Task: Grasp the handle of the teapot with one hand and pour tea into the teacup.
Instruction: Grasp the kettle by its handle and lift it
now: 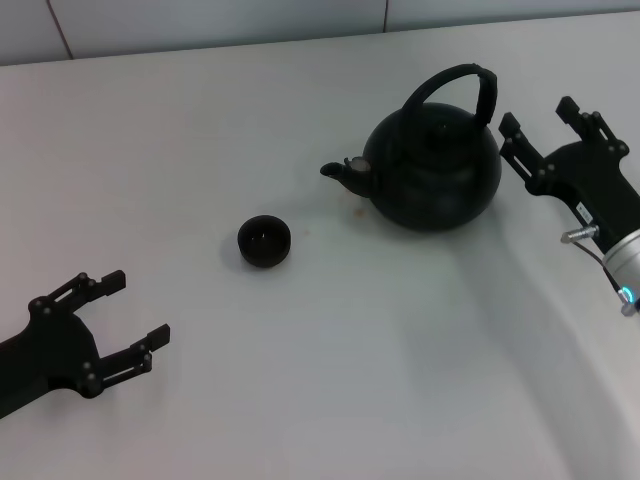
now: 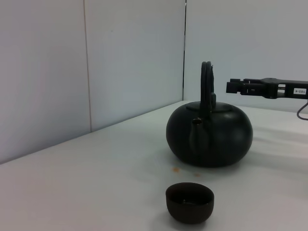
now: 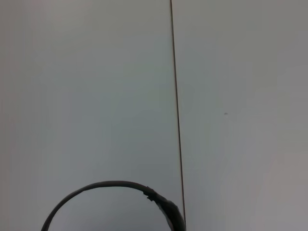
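In the lower left of the head view, the left gripper (image 1: 125, 310) is resting low over the white table (image 1: 300, 380) with its two fingers spread wide and nothing between them. It is lying well apart from everything else.

Moving rightward, the teacup (image 1: 264, 241) is sitting upright near the middle of the frame, a little left of centre, alone on the bare surface. In the left wrist view the same teacup (image 2: 189, 202) is showing at the lower centre, with a dark hollow inside it.

Further right, in the upper centre-right of the head view, the teapot (image 1: 432, 165) is standing upright with its spout (image 1: 343, 173) pointing left toward the teacup; the two are near each other but not touching. The handle (image 1: 462, 85) is arching up over the lid, its thicker wrapped part lying on the right side. A small brownish spot (image 1: 356, 212) is marking the table just below the spout.

At the far right, the right gripper (image 1: 540, 125) is hovering just beside the teapot at the level of the handle, its fingers splayed apart and gripping nothing, not touching the pot. The right wrist view is showing only the handle's arc (image 3: 120, 190) along the bottom edge against the pale wall (image 3: 96, 86).
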